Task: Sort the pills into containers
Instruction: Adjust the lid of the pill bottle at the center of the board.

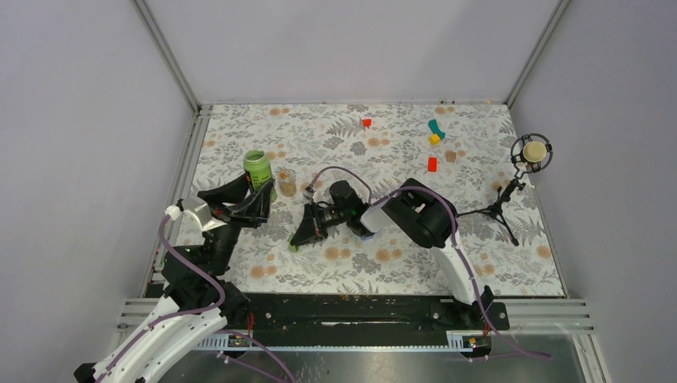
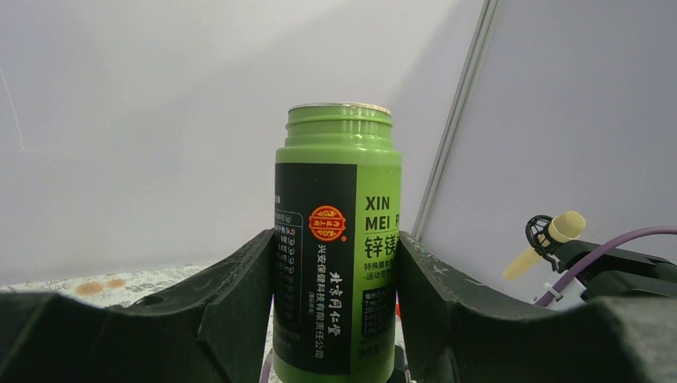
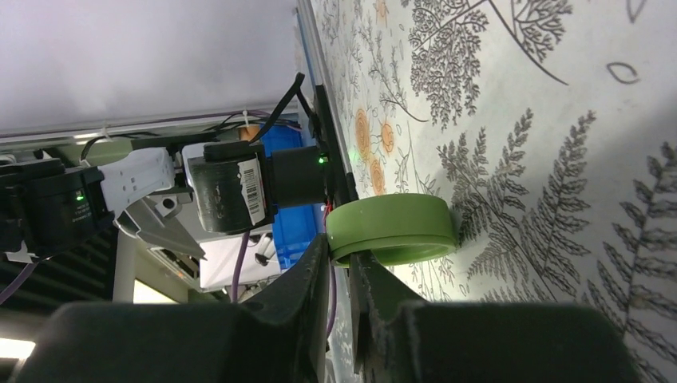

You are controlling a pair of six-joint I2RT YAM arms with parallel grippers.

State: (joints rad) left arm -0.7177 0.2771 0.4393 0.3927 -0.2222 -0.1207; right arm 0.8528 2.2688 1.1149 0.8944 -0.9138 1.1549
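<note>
While the left gripper (image 2: pixel 337 255) is partly open and clamped on the upright, uncapped green bottle (image 2: pixel 335 199) near the left edge of the table (image 1: pixel 359 136), the right gripper (image 3: pixel 342 255) lies low near the table's middle with its jaws drawn almost together. Its tips meet the rim of the green cap (image 3: pixel 391 227) tipped up on its edge, though whether they pinch it cannot be told. The blue pill box (image 1: pixel 366 234) sits mid-table, mostly hidden under the right wrist.

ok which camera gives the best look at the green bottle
Left wrist: the green bottle is close up, upright, uncapped, label readable, pinched between the fingers of the left gripper. Top external shows it small, from above. Right wrist doesn't show it.
</note>
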